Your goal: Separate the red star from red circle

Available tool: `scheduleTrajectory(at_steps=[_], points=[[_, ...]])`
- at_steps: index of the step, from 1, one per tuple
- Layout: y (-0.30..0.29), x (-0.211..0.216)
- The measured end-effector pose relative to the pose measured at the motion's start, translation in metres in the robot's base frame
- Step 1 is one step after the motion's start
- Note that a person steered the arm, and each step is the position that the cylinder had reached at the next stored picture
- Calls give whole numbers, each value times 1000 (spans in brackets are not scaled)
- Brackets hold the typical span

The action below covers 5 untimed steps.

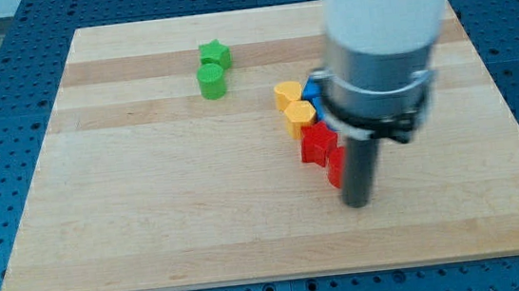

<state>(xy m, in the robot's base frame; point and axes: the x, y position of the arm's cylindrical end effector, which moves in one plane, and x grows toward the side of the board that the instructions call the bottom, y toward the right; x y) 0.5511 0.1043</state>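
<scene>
My tip [359, 203] is seen resting on the wooden board [152, 223], touching the right side of the red circle [335, 168], which is largely hidden behind the rod. No pincer is fitted, so nothing is gripped. The red star [317, 145] sits just above-left, touching the circle, below two yellow blocks [292, 104].

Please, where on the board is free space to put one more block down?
The board is bare left of the red star and below the green blocks, also right of my tip. It is crowded mid-board: yellow blocks, a blue block, both reds.
</scene>
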Motion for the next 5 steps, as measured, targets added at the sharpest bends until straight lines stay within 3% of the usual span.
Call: scheduleTrajectory(at_steps=[1,2,3,5], points=[[33,-4],[30,-45],[8,-65],[-80,-65]])
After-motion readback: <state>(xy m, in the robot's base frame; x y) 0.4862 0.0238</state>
